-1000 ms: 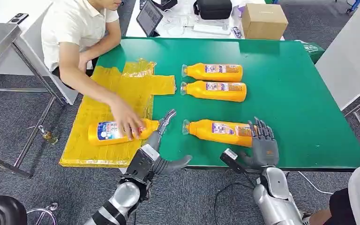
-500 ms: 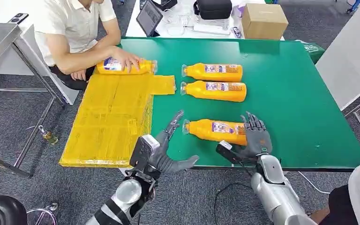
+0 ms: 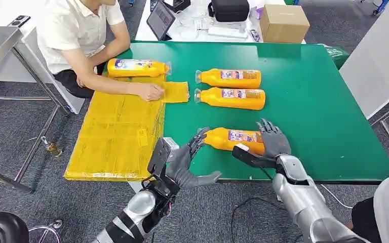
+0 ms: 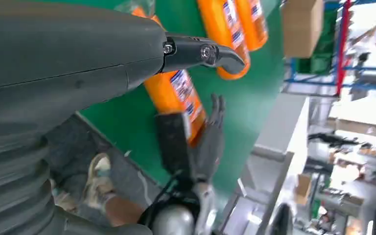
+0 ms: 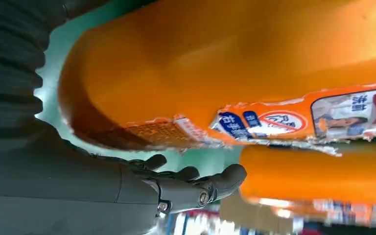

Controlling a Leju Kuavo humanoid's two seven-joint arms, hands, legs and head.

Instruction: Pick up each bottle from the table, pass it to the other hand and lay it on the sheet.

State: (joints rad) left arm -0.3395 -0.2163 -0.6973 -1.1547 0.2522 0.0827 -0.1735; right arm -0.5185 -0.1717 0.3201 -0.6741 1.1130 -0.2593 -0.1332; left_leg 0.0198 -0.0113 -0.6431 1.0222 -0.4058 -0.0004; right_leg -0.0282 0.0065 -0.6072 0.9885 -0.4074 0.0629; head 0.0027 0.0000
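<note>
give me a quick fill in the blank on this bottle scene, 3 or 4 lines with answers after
1. The bottles on the table are ____ in colour.
2. The table top is ____.
3. The right hand is at the base end of the ____ bottle to the robot.
4. The person's hand rests on the ____ sheet.

Missing words: orange; green; nearest; yellow

Grey carpet floor (image 3: 25, 202), white desk (image 3: 192, 30) behind green table (image 3: 314, 111)
</note>
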